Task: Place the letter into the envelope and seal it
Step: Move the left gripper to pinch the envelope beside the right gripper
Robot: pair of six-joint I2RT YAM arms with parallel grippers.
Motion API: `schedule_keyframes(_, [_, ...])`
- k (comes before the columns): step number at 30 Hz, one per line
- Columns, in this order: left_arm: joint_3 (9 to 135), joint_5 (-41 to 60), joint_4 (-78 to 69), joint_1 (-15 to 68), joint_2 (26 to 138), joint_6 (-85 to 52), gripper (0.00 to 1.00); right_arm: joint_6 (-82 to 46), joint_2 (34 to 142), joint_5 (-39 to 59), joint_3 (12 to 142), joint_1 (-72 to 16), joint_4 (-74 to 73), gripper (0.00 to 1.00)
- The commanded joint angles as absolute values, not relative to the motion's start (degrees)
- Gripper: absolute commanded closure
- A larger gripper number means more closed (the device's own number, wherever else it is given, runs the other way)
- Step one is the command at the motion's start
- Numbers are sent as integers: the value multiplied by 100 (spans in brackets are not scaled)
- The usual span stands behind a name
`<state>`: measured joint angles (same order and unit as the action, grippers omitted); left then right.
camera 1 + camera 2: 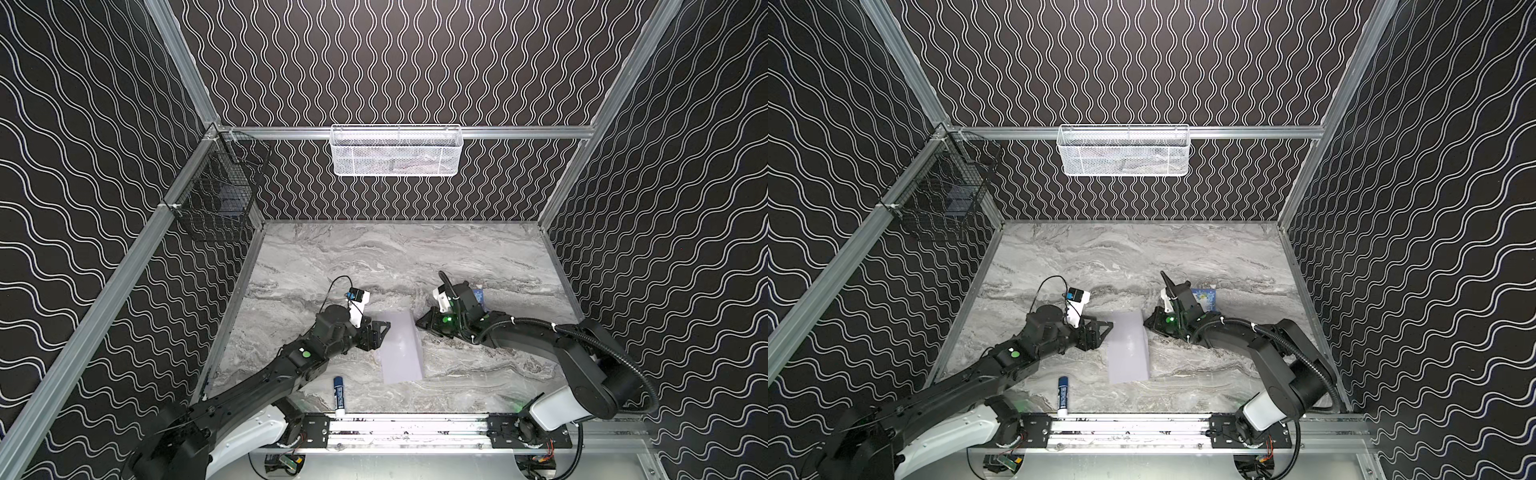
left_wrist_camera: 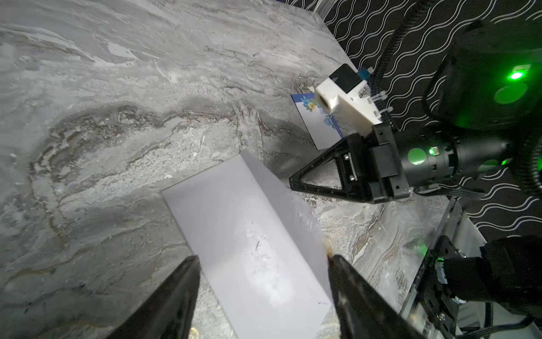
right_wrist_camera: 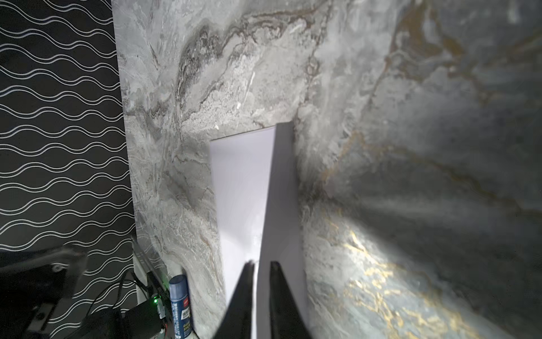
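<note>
Envelope (image 1: 399, 349), flap (image 2: 272, 190) raised; right gripper (image 3: 259, 264) narrowly parted at its edge; left gripper (image 2: 262, 258) wide, empty. Risk: flap drops, blocking letter (image 2: 319, 132).

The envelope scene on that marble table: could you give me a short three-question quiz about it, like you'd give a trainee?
1. True or false: the letter is already inside the envelope.
2. The glue stick is: A) standing upright on the envelope; B) lying on the table near its front edge; C) resting on the letter.
3. Fill in: the left fingers are ___ (open or shut).
Key: 1 false; 2 B; 3 open.
</note>
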<state>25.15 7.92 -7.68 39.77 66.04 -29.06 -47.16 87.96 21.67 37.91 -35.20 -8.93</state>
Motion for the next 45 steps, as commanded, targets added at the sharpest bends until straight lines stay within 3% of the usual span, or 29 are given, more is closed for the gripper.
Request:
schedule_keyframes(1, [2452,970,-1290,3973,6808,-3076,28,-4852,8686,2168,3705,-3535,-1136,73])
schedule_keyframes(7, [2454,1215,-1304,3980,7155,-3146,35,-3978,8031,2080,3854,-3537,-305,53])
schedule_keyframes(14, [2427,1618,-1835,4008,7883,-3378,47,-3084,7258,1702,3922,-3896,356,56])
schedule_keyframes(17, [2582,1756,-1937,4017,8278,-3388,54,-2980,7403,1604,4020,-4306,316,59])
schedule_keyframes(25, [2878,1801,-1915,4121,8915,-3283,62,-2959,8083,1486,3866,-4637,61,67])
schedule_keyframes(45, [2482,1855,-2194,4096,9924,-3197,65,-3675,8015,1947,2182,-3803,-811,74])
